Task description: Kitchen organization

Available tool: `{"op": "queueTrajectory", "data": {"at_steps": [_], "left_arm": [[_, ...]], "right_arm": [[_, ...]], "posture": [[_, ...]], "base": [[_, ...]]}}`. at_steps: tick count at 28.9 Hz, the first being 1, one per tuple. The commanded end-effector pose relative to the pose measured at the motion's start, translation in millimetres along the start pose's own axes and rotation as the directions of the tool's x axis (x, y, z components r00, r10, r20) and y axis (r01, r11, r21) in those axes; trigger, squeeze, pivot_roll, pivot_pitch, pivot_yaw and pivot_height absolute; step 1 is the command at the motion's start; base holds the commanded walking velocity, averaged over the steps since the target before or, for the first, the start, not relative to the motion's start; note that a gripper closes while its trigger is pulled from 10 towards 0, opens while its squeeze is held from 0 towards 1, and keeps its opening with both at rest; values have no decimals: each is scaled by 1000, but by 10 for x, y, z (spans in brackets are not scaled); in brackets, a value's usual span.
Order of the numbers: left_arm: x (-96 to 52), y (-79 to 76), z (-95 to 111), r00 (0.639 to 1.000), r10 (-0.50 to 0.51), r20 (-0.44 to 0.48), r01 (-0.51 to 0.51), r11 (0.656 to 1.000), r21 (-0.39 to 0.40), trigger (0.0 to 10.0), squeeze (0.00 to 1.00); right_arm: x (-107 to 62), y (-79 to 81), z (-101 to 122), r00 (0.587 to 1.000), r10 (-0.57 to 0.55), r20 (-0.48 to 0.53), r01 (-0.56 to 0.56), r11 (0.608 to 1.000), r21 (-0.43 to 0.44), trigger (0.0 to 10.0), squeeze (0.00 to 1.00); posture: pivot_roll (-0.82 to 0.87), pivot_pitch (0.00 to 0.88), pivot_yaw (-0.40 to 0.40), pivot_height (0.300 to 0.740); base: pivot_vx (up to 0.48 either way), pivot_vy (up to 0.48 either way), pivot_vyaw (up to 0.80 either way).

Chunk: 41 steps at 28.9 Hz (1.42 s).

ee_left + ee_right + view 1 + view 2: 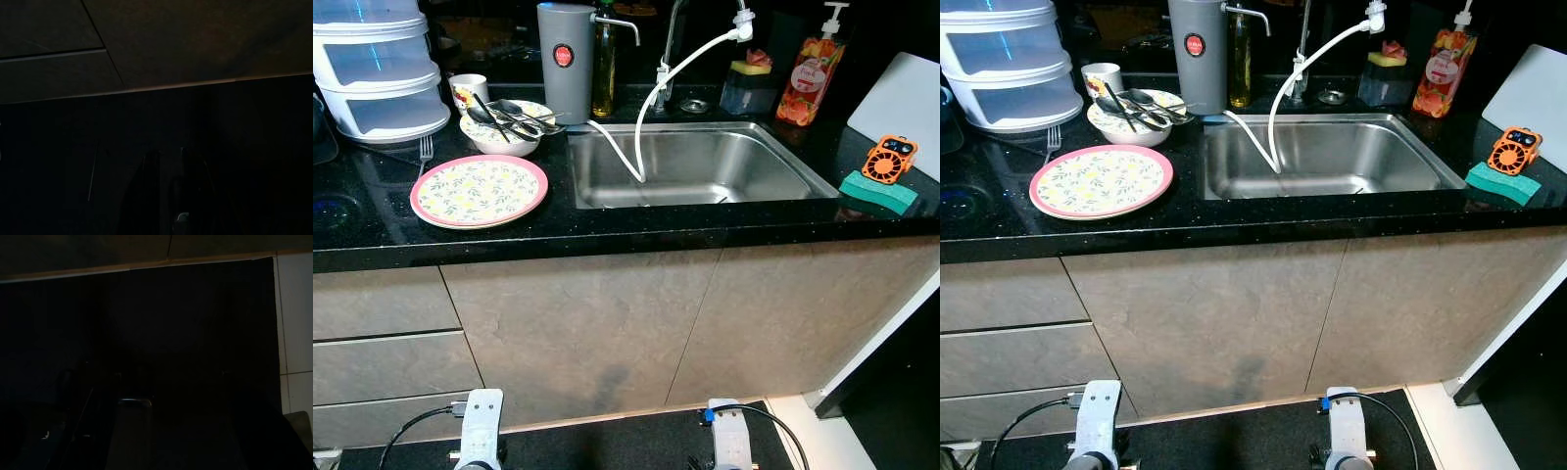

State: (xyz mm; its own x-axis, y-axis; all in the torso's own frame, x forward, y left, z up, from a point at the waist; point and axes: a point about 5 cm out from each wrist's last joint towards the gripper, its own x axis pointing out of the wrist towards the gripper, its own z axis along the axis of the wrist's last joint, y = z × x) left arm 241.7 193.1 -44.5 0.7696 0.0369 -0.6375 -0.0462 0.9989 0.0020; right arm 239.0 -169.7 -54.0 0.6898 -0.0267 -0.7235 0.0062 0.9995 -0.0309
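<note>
Hanging low before dark cabinet base (146, 29), left gripper (166, 186); countertop plate (479, 190) overhead.

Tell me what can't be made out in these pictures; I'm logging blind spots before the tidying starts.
- Left tool and right tool: both wrist views are too dark to tell whether they are open or shut; the eye views cut both arms off at the bottom edge.
- Stacked translucent plastic containers: cut off by the top and left edges.
- White patterned bowl: the cutlery heaped in it overlaps, so it can't be counted.
- Orange soap pump bottle: label print too small to read.
</note>
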Motion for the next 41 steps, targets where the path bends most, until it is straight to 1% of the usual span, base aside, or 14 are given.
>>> {"op": "queueTrajectory", "data": {"at_steps": [1, 5, 6, 10, 12, 16, 18, 21, 26, 30, 33, 34, 37, 41], "left_arm": [[-18, -37, -77, 1000, -19, -21, 19, 1000, 9, 10000, 0], [-19, -43, -79, 1000, -24, -20, 24, 1000, 14, 10000, 0], [-20, -36, -82, 1000, -15, -21, 16, 1000, 19, 10000, 0], [-15, -5, -61, 1000, 9, -16, -9, 1000, 7, 10000, 0], [-16, -2, -56, 1000, 7, -13, -7, 1000, 12, 10000, 0], [-18, 4, -66, 1000, 13, -17, -12, 1000, 20, 10000, 0], [-22, 5, -77, 1000, 8, -17, -8, 1000, 26, 10000, 0], [-24, -1, -84, 1000, 26, -15, -26, 1000, 9, 10000, 0], [-32, -7, -113, 1000, 22, -21, -22, 1000, 14, 10000, 0], [-34, 6, -113, 1000, 24, -20, -24, 1000, 14, 10000, 0], [-25, 42, -77, 999, 33, -18, -32, 999, 29, 10000, 0], [-15, 67, -32, 999, 31, -10, -30, 999, 43, 10000, 0], [-3, 89, 27, 1000, 21, 3, -21, 997, 68, 10000, 0], [9, 129, 91, 999, 40, 16, -41, 997, 64, 10000, 0]], "right_arm": [[-11, -23, -63, 1000, -8, -17, 8, 1000, -13, 10000, 0], [-11, -25, -63, 1000, -10, -17, 10, 1000, -11, 10000, 0], [-12, -27, -65, 1000, -11, -17, 11, 1000, -15, 10000, 0], [-20, -45, -92, 1000, -19, -13, 19, 1000, -23, 10000, 0], [-30, -46, -125, 1000, -10, -11, 10, 1000, -16, 10000, 0], [-37, -52, -149, 1000, -4, -9, 4, 1000, -18, 10000, 0], [-40, -52, -163, 1000, -11, -11, 11, 1000, -5, 10000, 0], [-38, -65, -147, 1000, -7, -7, 6, 999, -46, 10000, 0], [-30, -64, -111, 1000, -10, 0, 10, 999, -49, 10000, 0], [-26, -47, -95, 1000, -10, 8, 10, 999, -50, 10000, 0], [-18, -12, -65, 1000, -6, 14, 7, 999, -52, 10000, 0], [-12, 8, -34, 1000, -14, 22, 15, 1000, -28, 10000, 0], [-4, 25, 2, 999, -21, 28, 21, 1000, 1, 10000, 0], [-5, -2, -1, 999, -32, 23, 32, 999, -6, 10000, 0]], "posture": [[7, 112, -20, 740], [6, 118, -19, 740], [2, 107, -22, 740], [7, 122, -14, 740], [0, 93, -16, 740], [-1, 106, -13, 740], [-7, 83, -21, 740], [3, 97, -21, 740], [-4, 74, -23, 740], [-10, 75, -17, 740], [1, 87, 7, 740], [3, 100, 17, 740], [8, 97, 10, 740], [17, 108, 4, 740]], "base": [[0, 0, 0], [0, 0, 0], [0, 0, 0], [0, 0, 0], [0, 0, 0], [0, 0, 0], [0, 0, 0], [0, 0, 0], [0, 0, 0], [0, 0, 0], [0, 0, 0], [0, 0, 0], [0, 0, 0], [0, 0, 0]]}}
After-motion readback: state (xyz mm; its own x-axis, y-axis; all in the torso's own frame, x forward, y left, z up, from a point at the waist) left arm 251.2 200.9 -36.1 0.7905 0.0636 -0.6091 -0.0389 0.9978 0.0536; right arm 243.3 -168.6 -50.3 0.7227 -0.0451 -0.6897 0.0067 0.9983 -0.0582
